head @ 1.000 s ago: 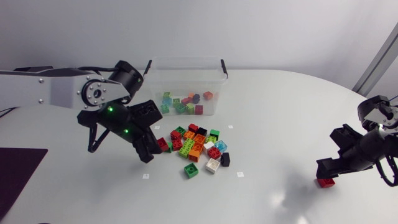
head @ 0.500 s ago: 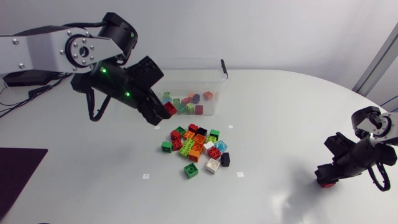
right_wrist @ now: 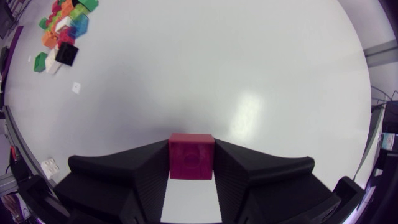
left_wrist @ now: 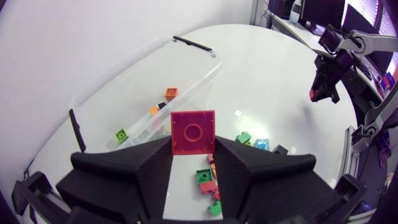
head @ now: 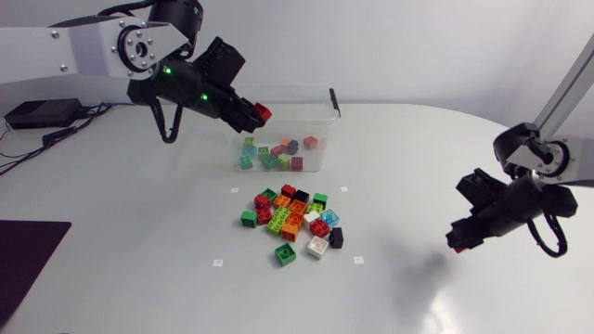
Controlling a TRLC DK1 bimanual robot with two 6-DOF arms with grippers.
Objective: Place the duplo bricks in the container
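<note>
Two hard square things, held tight.
Left fingers (left_wrist: 165, 160) squeeze a red brick (left_wrist: 193, 132) above the clear plastic box (head: 278, 91); right fingers (right_wrist: 161, 167) squeeze another red brick (right_wrist: 191, 155) over bare shiny desk (right_wrist: 249, 74).

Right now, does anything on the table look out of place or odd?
Nothing stands out. The container sits upright, the pile lies before it; the left gripper holds a red brick, the right gripper a second red brick.

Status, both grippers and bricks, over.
Left gripper shut on red brick, over container edge. Right gripper shut on second red brick, far from container. Loose pile on table. Nothing in the way.
</note>
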